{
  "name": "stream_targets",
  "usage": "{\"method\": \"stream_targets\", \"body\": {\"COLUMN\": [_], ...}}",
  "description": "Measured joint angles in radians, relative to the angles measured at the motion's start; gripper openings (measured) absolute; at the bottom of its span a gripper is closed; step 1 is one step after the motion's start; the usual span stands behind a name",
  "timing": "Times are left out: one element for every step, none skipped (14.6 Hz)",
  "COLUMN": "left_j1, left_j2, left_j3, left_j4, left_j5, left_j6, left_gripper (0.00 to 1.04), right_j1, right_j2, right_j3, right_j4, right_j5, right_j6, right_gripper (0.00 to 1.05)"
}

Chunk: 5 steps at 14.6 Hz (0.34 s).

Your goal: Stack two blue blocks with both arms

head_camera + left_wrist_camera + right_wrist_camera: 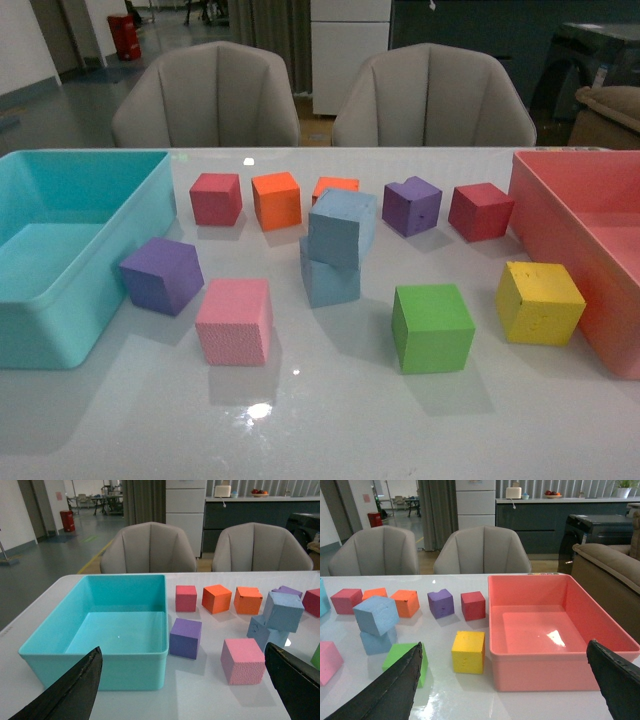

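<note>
Office lounge: armchairs (205, 95), counter (540, 510).

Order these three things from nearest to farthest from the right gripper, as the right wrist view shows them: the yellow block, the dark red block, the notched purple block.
1. Yellow block: closest to the right gripper, beside the pink bin.
2. Dark red block: farther back, near the bin's far corner.
3. Notched purple block: about as far back, but further sideways, so last by a small margin.

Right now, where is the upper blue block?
In the front view it sits mid-table, tilted atop the lower blue block: upper blue block, between the orange cube and purple cube.
</note>
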Motion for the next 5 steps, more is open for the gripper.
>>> {"method": "stream_targets", "body": {"left_j1": [0.0,0.0,0.0,0.0,0.0], "left_j2": [0.0,0.0,0.0,0.0,0.0], "left_j3": [0.0,0.0,0.0,0.0,0.0], "left_j4": [0.0,0.0,0.0,0.0,0.0], "left_j5": [0.0,0.0,0.0,0.0,0.0], "left_j6": [0.0,0.0,0.0,0.0,0.001], "left_gripper": [0.98,0.98,0.98,0.98,0.98], "right_j1": [0.0,0.0,0.0,0.0,0.0], "right_j2": [0.0,0.0,0.0,0.0,0.0], "right_j3": [0.0,0.0,0.0,0.0,0.0], "right_j4": [0.0,0.0,0.0,0.0,0.0], "right_j5": [0.0,0.0,0.0,0.0,0.0], "right_j6": [0.0,0.0,0.0,0.0,0.0], "right_gripper": [0.98,0.98,0.98,0.98,0.98]}}
